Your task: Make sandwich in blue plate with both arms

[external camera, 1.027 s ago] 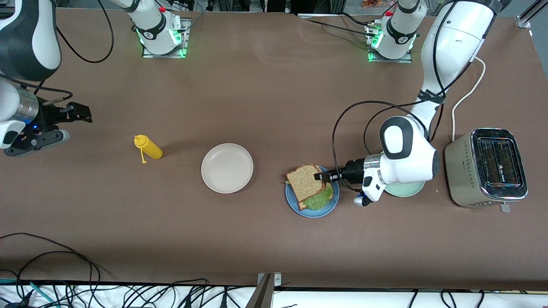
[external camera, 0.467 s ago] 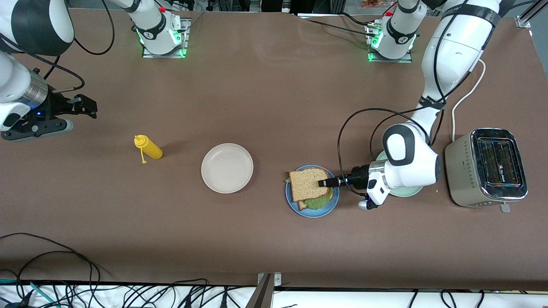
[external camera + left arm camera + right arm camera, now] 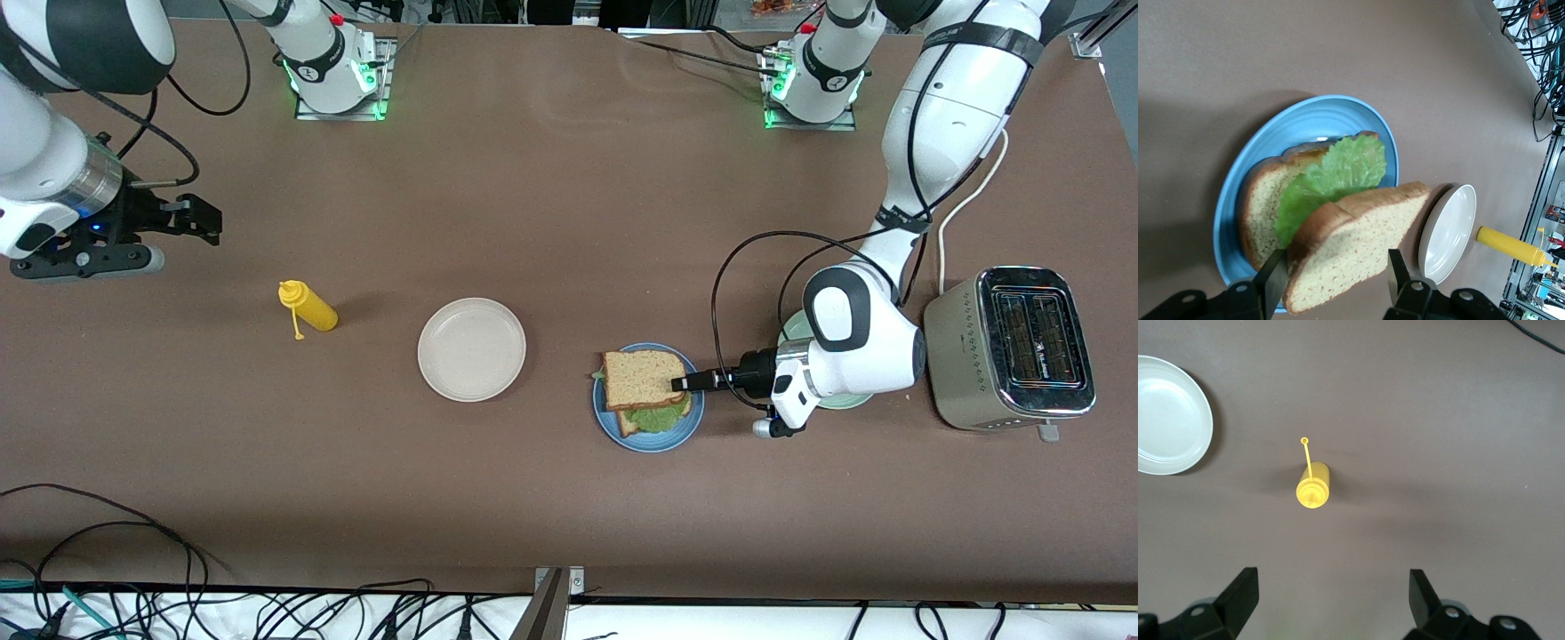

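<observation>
Resting on lettuce (image 3: 1338, 175) in the blue plate (image 3: 689, 425), the top bread slice (image 3: 644, 378) is completing the sandwich; left end effector (image 3: 1335, 281) is straddling it with fingers apart, right end effector (image 3: 1331, 593) is waiting wide.

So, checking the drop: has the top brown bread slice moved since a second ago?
Yes. The top brown bread slice has swung from tilted to lie squarer over the round blue plate.

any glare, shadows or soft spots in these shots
Front view: even light, with glare on the toaster. Left wrist view: the blue plate casts a dark shadow on the table, and the left gripper looks soft at the frame edge. Right wrist view: faint shadow beside the yellow bottle, sheen on the white plate.
</observation>
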Robot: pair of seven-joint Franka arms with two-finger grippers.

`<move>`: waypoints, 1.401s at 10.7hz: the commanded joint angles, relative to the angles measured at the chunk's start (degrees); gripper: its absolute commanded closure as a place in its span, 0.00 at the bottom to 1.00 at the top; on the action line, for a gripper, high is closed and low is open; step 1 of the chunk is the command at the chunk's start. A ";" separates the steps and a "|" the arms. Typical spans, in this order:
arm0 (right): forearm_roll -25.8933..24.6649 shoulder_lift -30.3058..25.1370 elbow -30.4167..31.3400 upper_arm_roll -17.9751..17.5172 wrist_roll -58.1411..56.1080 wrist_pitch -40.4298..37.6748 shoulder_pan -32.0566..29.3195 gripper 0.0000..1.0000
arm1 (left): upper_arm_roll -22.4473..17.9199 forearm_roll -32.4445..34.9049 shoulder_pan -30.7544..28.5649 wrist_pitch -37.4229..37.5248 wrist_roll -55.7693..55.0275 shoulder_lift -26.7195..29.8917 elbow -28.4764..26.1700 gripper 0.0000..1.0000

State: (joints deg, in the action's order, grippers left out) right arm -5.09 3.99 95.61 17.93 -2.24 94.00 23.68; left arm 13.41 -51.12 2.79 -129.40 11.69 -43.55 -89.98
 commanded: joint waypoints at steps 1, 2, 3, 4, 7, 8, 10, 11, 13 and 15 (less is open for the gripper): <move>-0.97 -0.47 -0.95 -0.26 3.47 -1.36 0.05 0.00 | 0.12 -1.53 -2.07 0.11 3.17 -1.01 1.03 0.29; -1.06 -0.47 -1.04 -0.35 3.39 -1.45 0.05 0.00 | 0.12 -1.09 -3.13 0.46 3.17 -0.58 1.12 0.29; -0.80 -0.39 -2.00 -0.35 3.47 -1.36 0.05 0.00 | 0.30 -0.83 -4.44 0.90 3.08 0.13 0.95 0.00; -0.71 -0.30 -2.44 -0.35 3.47 -1.45 0.05 0.00 | 0.56 -0.04 -5.67 0.99 2.82 1.09 0.33 0.00; -0.71 0.14 -2.53 -2.96 3.56 -1.18 -1.87 0.00 | 0.56 10.39 -8.84 5.54 1.59 4.68 0.15 0.00; -0.71 0.14 -2.53 -7.60 3.56 -1.10 -7.02 0.00 | 0.13 15.04 -9.37 8.95 -0.77 6.96 0.07 0.00; -1.15 0.14 -2.53 -24.70 3.56 -1.09 -23.69 0.00 | 0.21 23.84 -12.62 17.99 -6.04 12.93 0.15 0.00; -1.15 0.05 -2.53 -30.52 3.65 -1.09 -28.73 0.00 | 0.21 27.70 -13.50 21.69 -6.32 15.40 0.15 0.00; -1.15 0.05 -2.45 -32.52 4.43 -1.09 -30.80 0.00 | 0.21 33.87 -14.83 29.42 -6.24 20.32 0.15 0.00; -0.98 0.05 -2.45 -32.52 5.41 -1.36 -30.63 0.00 | 0.12 39.57 -15.18 36.64 -6.33 26.03 0.07 0.00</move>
State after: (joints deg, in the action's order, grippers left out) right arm -5.36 4.02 93.94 -13.16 1.47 93.72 -5.94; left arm 13.42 -18.09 -12.14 -98.97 6.06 -24.39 -88.14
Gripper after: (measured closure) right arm 0.000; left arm 0.000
